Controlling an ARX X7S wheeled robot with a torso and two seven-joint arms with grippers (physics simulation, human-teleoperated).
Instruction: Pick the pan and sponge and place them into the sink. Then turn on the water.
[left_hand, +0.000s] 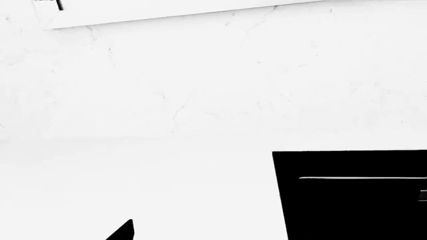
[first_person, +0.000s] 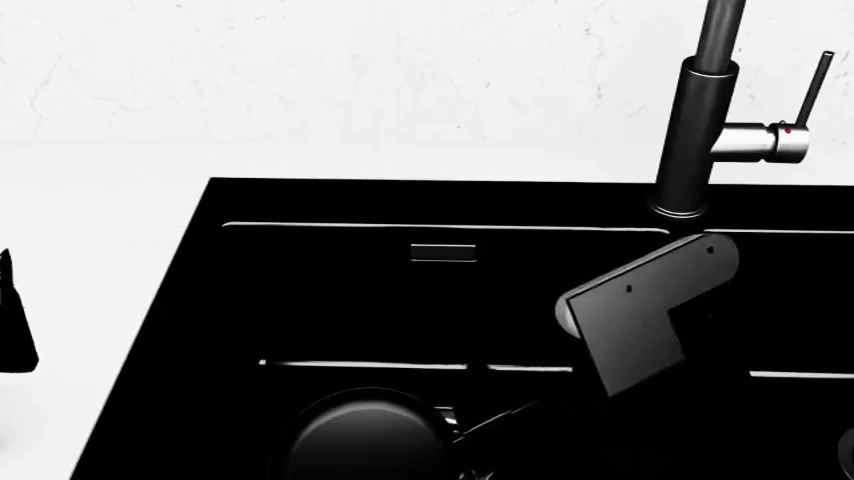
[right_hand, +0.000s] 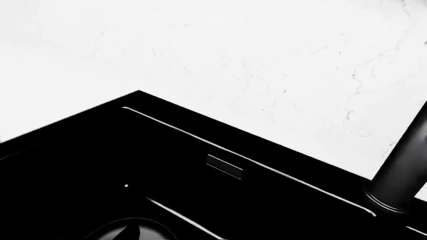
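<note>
1. Judging from the head view, we see the pan (first_person: 367, 437) already low in the sink (first_person: 174, 330); the sponge is unseen.
2. We cannot tell either gripper's opening.
3. Our right arm (first_person: 641, 320) could knock the faucet (first_person: 694, 130).

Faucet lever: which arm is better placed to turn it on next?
Probably right. The right arm is over the sink, close to the faucet lever. The left gripper is far from it, over the white counter.
</note>
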